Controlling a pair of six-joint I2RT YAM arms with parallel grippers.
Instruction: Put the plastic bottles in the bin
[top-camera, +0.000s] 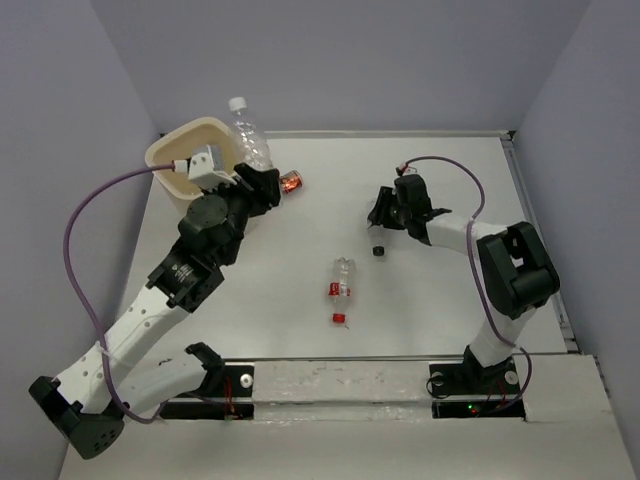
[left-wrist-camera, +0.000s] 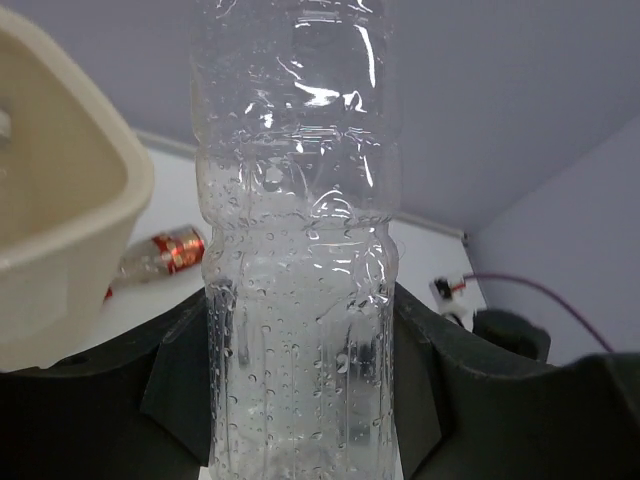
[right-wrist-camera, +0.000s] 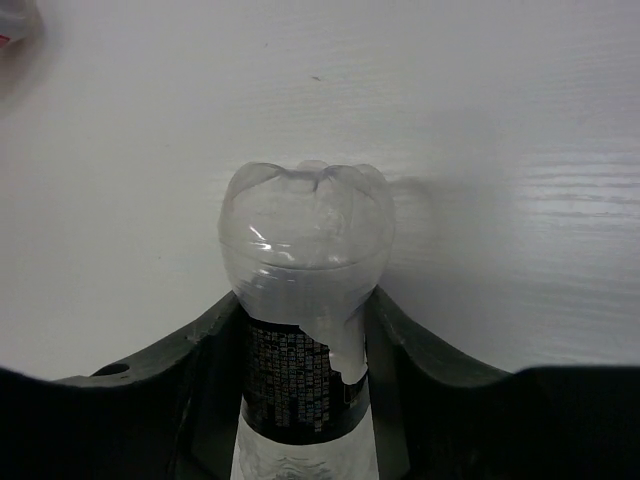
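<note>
- The clear bottle (left-wrist-camera: 300, 250) has no label and a white cap. My left hand (top-camera: 258, 175) is clenched around its lower body and holds it up off the worktop (top-camera: 440, 300), cap end pointing away from me.
- The bin (top-camera: 172, 152) sits just to the left of that hand. Its cream rim is close by the bottle, though I cannot tell whether the bottle is over the opening.
- A red-labelled bottle (top-camera: 290, 181) lies on the worktop just beside my left hand, on its other side from the bin.
- My right hand (top-camera: 383, 215) is down at the worktop, its fingers pressed against both sides of the black-labelled bottle (right-wrist-camera: 305, 250). The bottle's base points away from the hand and its black cap towards me.
- A third bottle (top-camera: 342, 280) with a red band lies between my two hands, nearer my bases and well apart from either. A small red bit (top-camera: 339, 319) lies just past its near end.
</note>
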